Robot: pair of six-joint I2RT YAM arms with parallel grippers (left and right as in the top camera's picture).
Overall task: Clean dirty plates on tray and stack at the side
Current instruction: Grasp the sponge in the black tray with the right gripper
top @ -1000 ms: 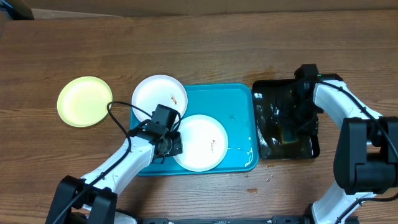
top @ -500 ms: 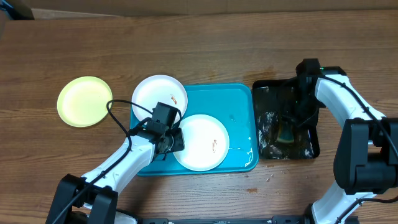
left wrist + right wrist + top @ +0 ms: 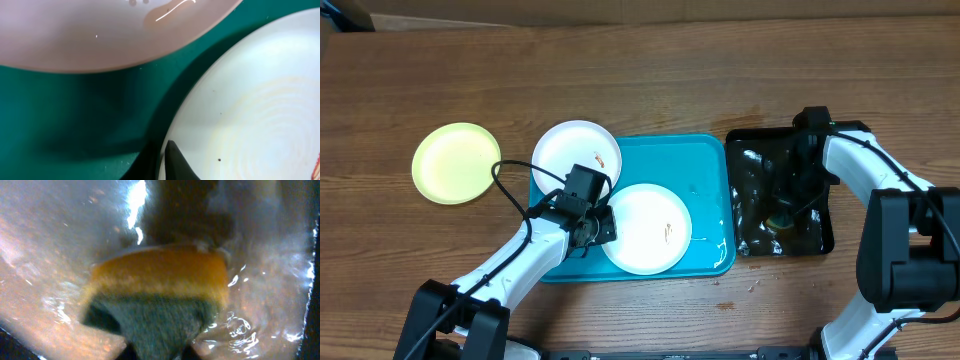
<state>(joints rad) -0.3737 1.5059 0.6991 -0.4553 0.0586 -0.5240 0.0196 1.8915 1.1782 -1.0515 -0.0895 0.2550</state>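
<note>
Two white plates and one pale yellow-green plate show. The front white plate (image 3: 650,228) (image 3: 250,105) lies on the turquoise tray (image 3: 705,170) (image 3: 65,115), an orange smear near its middle. My left gripper (image 3: 601,228) (image 3: 163,161) is shut on its left rim. The second white plate (image 3: 576,153) (image 3: 100,35) overlaps the tray's far left corner and carries a smear. The yellow-green plate (image 3: 455,163) lies on the table to the left. My right gripper (image 3: 785,208) (image 3: 155,354) is shut on a yellow and green sponge (image 3: 781,219) (image 3: 160,285) in the water.
A black tray (image 3: 820,238) holding soapy water (image 3: 60,245) stands right of the turquoise tray. Wet drops lie on the turquoise tray's right side. Bare wooden table (image 3: 650,80) runs along the back. A black cable (image 3: 505,185) loops beside the left arm.
My right gripper has shut on the sponge in the black tray. My left gripper briefly loosened, then shut again on the front plate's rim, and the plate slid slightly right.
</note>
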